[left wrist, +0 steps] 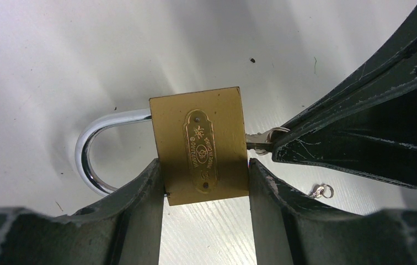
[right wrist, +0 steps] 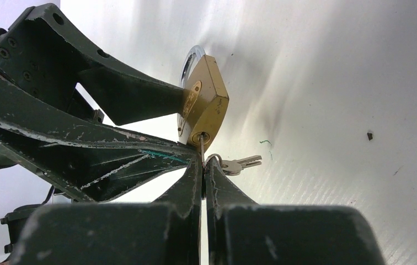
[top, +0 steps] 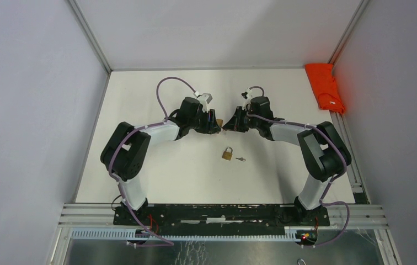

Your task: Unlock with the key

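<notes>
1. The left gripper (left wrist: 205, 185) is clamped across the brass padlock (left wrist: 201, 146), pressing its narrow sides and holding it clear of the table (left wrist: 305, 55).
2. The padlock looks rigid, dense and smooth-faced, so probably slippery. The body's sides, away from the shackle (left wrist: 93, 157), seem the sound hold.
3. The key (right wrist: 201, 148) is thin and could bend under a skewed twist. Its blade sits in the keyway.
4. The right gripper (right wrist: 203, 165), jaws together, pinches the key's head right at the padlock's keyway end.

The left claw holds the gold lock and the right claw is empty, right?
Not empty. The left claw holds the gold lock, but the right claw pinches a key pushed into it; the right wrist view shows this.
</notes>
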